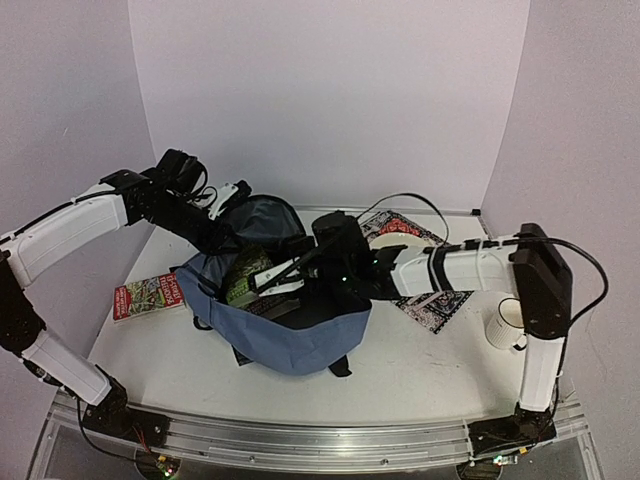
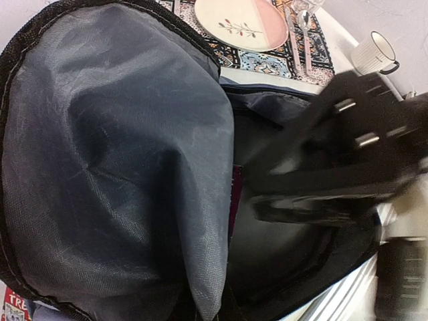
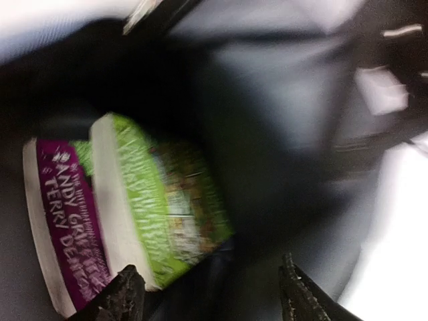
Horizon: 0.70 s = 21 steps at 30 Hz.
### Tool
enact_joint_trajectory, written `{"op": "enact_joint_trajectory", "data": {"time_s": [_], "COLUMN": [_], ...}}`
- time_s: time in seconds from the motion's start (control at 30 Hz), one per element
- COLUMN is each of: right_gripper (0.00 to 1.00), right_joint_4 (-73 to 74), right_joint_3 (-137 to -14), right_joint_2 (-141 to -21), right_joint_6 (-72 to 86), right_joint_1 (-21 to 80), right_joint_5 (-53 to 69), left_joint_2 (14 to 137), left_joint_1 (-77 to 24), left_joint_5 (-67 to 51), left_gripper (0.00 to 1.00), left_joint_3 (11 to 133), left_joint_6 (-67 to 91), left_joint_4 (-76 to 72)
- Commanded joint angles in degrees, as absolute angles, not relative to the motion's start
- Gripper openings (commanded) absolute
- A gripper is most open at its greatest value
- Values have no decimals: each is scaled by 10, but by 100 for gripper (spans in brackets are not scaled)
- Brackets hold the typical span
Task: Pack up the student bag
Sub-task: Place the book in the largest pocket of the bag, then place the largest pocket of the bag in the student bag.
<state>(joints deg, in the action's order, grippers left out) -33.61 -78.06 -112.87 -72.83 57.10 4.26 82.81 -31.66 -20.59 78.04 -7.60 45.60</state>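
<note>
My right gripper [image 3: 210,295] spread and empty, plain only from its wrist camera, green book [image 3: 160,200] just ahead inside the student bag [image 1: 300,345].

Table [image 1: 420,365]: student bag [image 1: 290,338], book [image 1: 148,296], placemat [image 1: 437,306], mug [image 1: 505,325]

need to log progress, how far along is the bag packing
Done: a green book and a purple book lie inside the student bag. In hand: the left gripper is at the raised flap, grip hidden; the right gripper is open inside the bag. Left: a red book is on the table beside the bag.
</note>
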Motion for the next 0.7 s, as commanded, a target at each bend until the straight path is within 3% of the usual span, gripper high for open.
{"op": "enact_joint_trajectory", "data": {"time_s": [0.0, 0.3, 0.5, 0.67], "right_gripper": [71, 78, 83, 84], "right_joint_4": [-268, -169, -113, -107], "right_joint_3": [-779, -743, -733, -720], "right_joint_2": [-1028, -932, -921, -920], "right_joint_6": [-610, -384, -235, -172], "right_joint_1": [575, 576, 578, 588], "right_joint_5": [38, 3, 44, 92], "left_joint_2": [817, 854, 899, 936], "left_joint_1": [-321, -321, -321, -321], "left_joint_5": [-180, -130, -31, -16], "left_gripper": [0, 0, 0, 0], "left_joint_3": [815, 822, 869, 937], "left_joint_6": [-85, -90, -100, -116], "left_joint_4": [432, 381, 327, 299]}}
